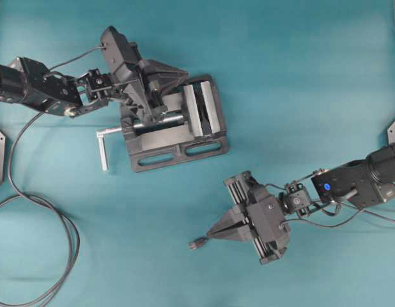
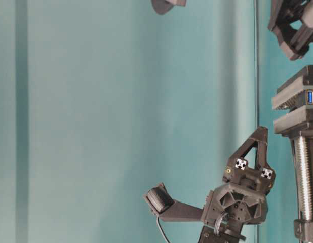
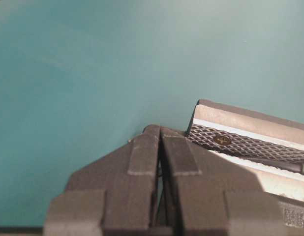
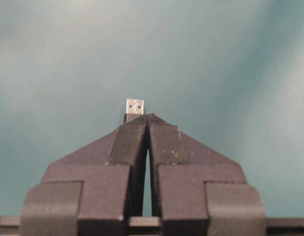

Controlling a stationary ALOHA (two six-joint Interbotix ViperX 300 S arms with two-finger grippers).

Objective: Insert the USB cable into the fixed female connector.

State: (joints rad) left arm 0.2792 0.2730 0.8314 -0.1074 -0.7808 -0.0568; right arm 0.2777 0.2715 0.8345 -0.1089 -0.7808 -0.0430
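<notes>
Currently the right hand [image 1: 210, 236], lower centre of the overhead view, pinches the USB cable [image 4: 135, 107] plug beyond its closed fingertips, while the left hand [image 1: 178, 75], closed and empty, hovers over the vise [image 1: 204, 137] holding the fixed female connector [image 2: 311, 96]; best squaring plug to socket before pushing.

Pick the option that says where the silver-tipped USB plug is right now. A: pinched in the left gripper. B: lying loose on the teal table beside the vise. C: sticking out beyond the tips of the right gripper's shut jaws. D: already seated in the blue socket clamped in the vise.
C: in the right wrist view the USB plug sticks out just past the tips of the right gripper, whose jaws are shut.
</notes>
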